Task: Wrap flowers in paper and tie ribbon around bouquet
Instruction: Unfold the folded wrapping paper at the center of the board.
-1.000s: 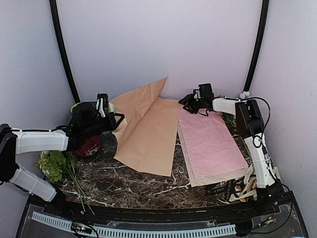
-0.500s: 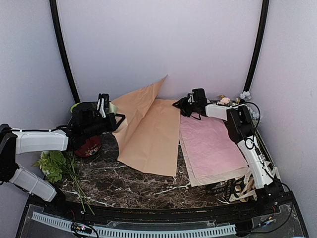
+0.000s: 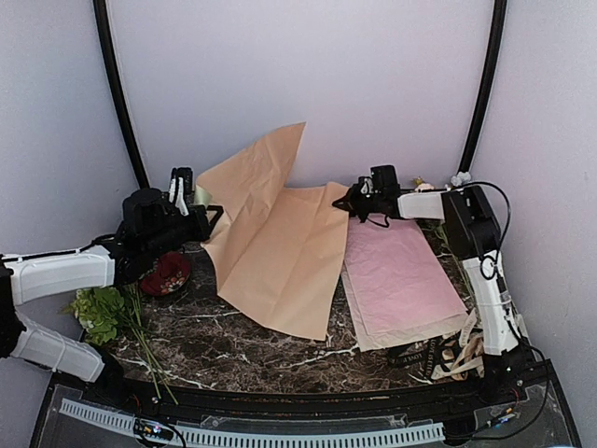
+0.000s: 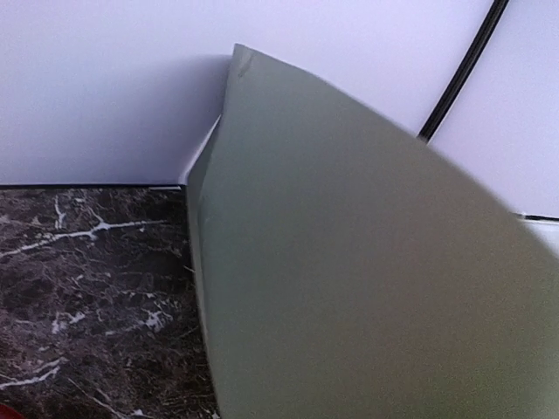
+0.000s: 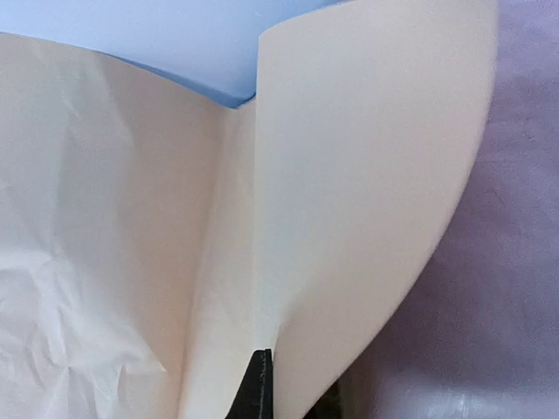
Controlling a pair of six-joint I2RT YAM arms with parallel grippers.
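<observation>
One sheet fills my left wrist view: the paper (image 4: 349, 288), sage-green, standing up off the table (image 4: 87, 279), so close that the fingers themselves are hidden. It looks light, floppy and quick to crease, so I'd pinch an edge or corner, never the middle.

Top view: left fingers (image 3: 184, 189) are clenched at the raised left edge of the tan sheet (image 3: 280, 252), and I reckon the green is its other side.

Right wrist: right fingers (image 5: 258, 388) are clamped on the tan sheet's edge.
</observation>
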